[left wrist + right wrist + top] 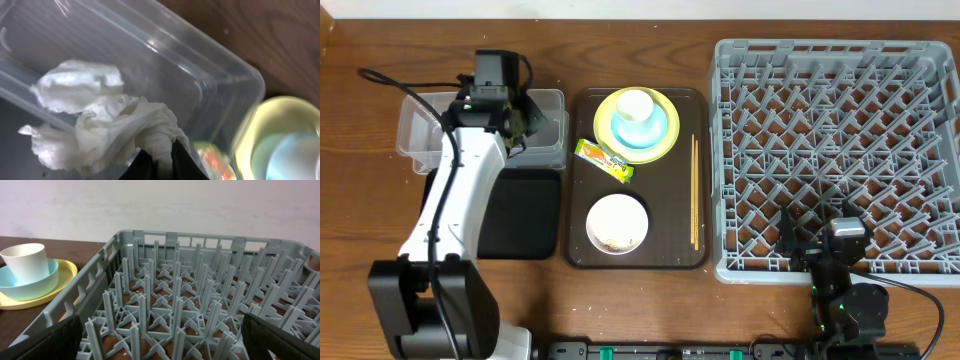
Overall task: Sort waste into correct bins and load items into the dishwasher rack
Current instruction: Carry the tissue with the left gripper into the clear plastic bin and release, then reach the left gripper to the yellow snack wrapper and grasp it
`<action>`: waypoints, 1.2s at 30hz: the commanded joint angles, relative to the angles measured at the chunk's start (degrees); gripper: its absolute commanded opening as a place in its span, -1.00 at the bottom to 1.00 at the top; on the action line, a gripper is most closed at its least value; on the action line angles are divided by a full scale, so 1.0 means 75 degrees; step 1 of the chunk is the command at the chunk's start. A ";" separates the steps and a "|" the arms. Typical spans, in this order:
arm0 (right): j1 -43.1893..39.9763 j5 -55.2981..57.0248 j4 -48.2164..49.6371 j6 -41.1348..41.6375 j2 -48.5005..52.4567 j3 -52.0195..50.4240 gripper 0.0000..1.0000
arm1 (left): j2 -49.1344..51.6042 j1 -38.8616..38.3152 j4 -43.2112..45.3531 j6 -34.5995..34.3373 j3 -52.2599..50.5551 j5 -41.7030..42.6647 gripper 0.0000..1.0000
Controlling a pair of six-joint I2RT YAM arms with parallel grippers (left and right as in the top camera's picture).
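While the left pincer [162,162] clenches a crumpled white tissue [100,120] above the clear tub [210,75], the right pincer [160,330] hangs spread wide, grasping nothing, over the near edge of the grey dishwasher rack [175,295]. On the brown serving tray [578,200] lie the snack wrapper [604,160] (green and orange), white bowl [617,222], chopsticks [695,190] and yellow plate [605,115] carrying the blue bowl [662,130] and cup [634,104].

Centre sat the serving tray [665,215], plate [602,120] at its back carrying bowl [657,136] and cup [635,104], wrapper [605,160] just before that, second bowl [617,223] frontmost, chopsticks [695,190] rightmost, with the tub [415,135], tissue [115,130] over it, behind the shallow tray [525,215] at left and the rack [840,150] at right.
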 commanded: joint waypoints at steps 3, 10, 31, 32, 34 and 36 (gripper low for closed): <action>0.0070 -0.0032 -0.0029 -0.0050 -0.0041 -0.0012 0.99 | 0.0417 0.0201 0.0230 0.0102 0.0146 -0.0152 -0.76; 0.0070 -0.0032 -0.0029 -0.0050 -0.0038 -0.0012 0.98 | 0.1116 0.0216 0.0527 0.0134 0.0146 -0.0323 -0.77; 0.0070 -0.0032 -0.0029 -0.0050 -0.0038 -0.0012 0.99 | -0.0691 0.0204 -0.0361 0.0388 0.0163 0.2401 0.42; 0.0070 -0.0032 -0.0029 -0.0050 -0.0038 -0.0012 0.98 | -0.0796 0.0204 -0.0586 0.0388 0.0163 0.2582 0.37; 0.0070 -0.0032 -0.0029 -0.0050 -0.0038 -0.0012 0.99 | -0.0901 0.0204 -0.0979 0.0391 0.0163 0.2786 0.14; 0.0070 -0.0032 -0.0029 -0.0050 -0.0038 -0.0012 0.98 | -0.0915 0.0204 -0.1279 0.0391 0.0163 0.2984 0.07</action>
